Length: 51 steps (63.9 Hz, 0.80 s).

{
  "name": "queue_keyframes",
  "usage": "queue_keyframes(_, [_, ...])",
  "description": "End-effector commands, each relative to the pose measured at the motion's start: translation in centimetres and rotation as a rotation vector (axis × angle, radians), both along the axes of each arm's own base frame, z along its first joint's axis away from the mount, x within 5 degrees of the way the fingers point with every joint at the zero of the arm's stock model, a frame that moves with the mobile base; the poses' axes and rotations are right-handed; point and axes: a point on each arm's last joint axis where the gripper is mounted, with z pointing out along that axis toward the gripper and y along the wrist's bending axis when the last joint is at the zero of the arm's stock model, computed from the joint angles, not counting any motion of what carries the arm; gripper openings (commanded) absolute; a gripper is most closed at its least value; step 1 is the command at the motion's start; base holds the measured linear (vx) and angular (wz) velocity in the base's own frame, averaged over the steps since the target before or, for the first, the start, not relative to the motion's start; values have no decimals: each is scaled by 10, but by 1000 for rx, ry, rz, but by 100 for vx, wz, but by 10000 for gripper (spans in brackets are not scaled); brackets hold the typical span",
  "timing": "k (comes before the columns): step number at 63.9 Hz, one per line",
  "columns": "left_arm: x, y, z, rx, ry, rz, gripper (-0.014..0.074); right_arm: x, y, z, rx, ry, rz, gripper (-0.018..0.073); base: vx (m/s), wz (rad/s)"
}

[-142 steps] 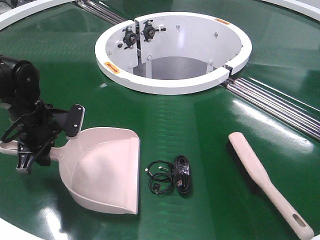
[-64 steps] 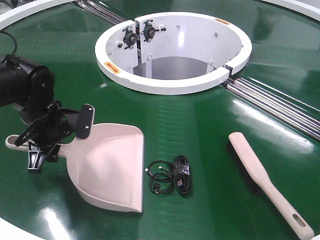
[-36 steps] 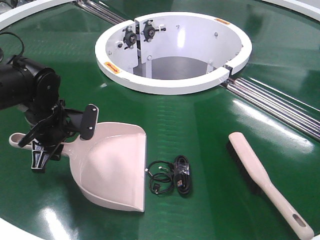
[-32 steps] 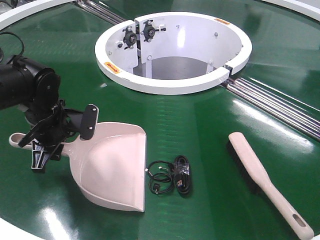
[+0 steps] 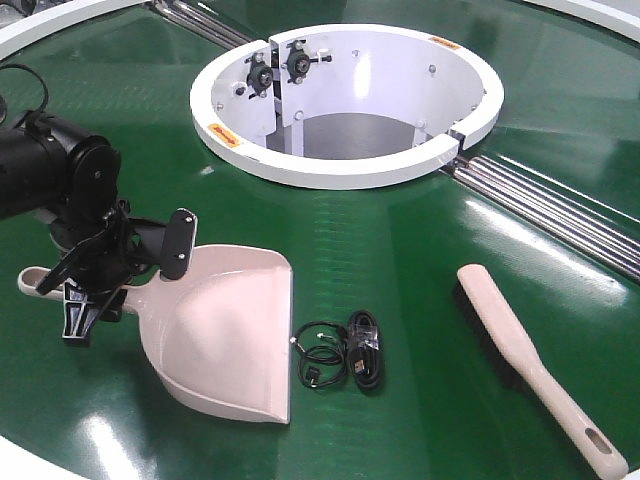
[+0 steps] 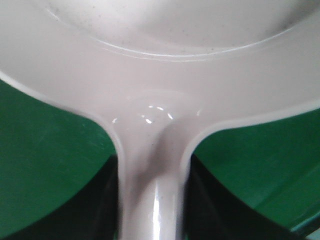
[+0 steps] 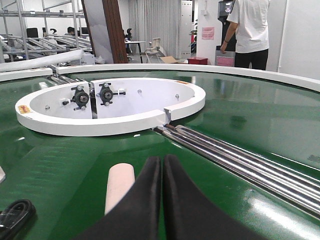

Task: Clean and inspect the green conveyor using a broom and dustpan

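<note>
2 pink-beige tools sat on the green conveyor. On the left was the dustpan, down on the shiny belt with its wide mouth turned to the right. The left hand was clenched around the dustpan's thin handle, close to where the handle meets the scoop, with 1 black finger on each side. On the right lay the broom, well apart from the dustpan, with its black bristles down and its handle pointing at the near right edge. Between the 2 tools lay a small coiled black cable, just beside the dustpan's mouth. The right hand hung low over the belt with its 2 fingers pressed together on nothing. The broom's blunt end showed just beside those fingers. Behind it all stood a big white ring.
</note>
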Motion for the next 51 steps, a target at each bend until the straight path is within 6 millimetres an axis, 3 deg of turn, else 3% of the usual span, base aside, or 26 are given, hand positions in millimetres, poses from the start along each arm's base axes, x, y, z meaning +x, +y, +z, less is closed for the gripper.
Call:
queue_keyframes(1, [-3, -2, 24, -29, -72, 6, 2, -1, 0, 1, 0, -76, -4, -10, 0, 0])
queue_keyframes(39, [-3, -2, 24, -29, -72, 6, 2, -1, 0, 1, 0, -78, -4, -10, 0, 0])
queue_keyframes(51, [-3, -2, 24, -29, -72, 6, 2, -3, 0, 12, 4, -196, -2, -10, 0, 0])
